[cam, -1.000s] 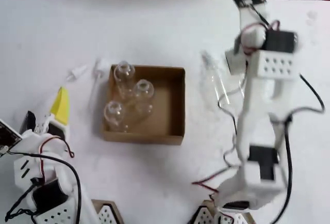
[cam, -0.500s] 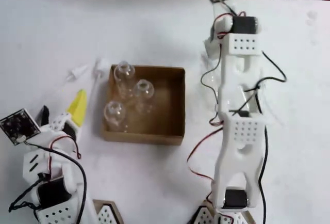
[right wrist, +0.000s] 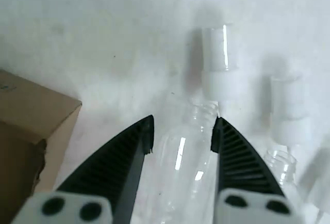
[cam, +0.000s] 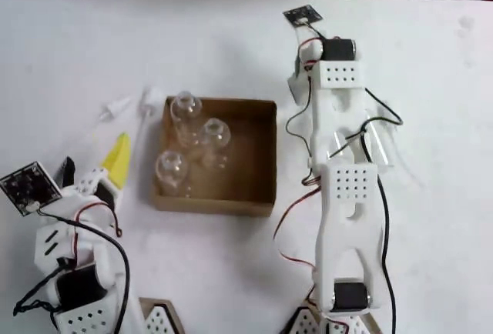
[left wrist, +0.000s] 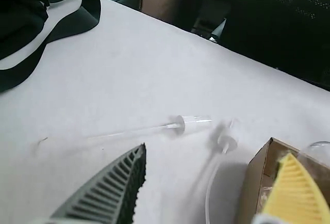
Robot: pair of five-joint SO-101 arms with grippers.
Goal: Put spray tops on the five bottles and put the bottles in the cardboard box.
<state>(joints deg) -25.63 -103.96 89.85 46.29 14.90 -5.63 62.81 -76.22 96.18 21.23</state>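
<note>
My right gripper (right wrist: 183, 122) is open, its black fingers on either side of the neck of a clear bottle (right wrist: 180, 157) lying on the table. A white spray top (right wrist: 220, 59) lies just past that bottle's mouth. Beside it are a second lying bottle (right wrist: 278, 170) and another spray top (right wrist: 287, 105). In the high view the right arm covers most of these bottles (cam: 376, 140). The cardboard box (cam: 258, 157) holds three upright bottles (cam: 214, 132) without tops. My left gripper (cam: 95, 151) is open, low at the box's left side. Two loose spray tops (left wrist: 180, 125) with tubes lie ahead of it.
A corner of the box (right wrist: 31, 146) sits close beside my right gripper. A black strap (left wrist: 46, 17) lies on the table far beyond the left gripper. The right half of the box floor (cam: 246, 145) is bare. White table surface surrounds everything.
The right arm has swung left toward the box and now stretches over the lying bottles. The left arm turned slightly a second ago and has held still since.
</note>
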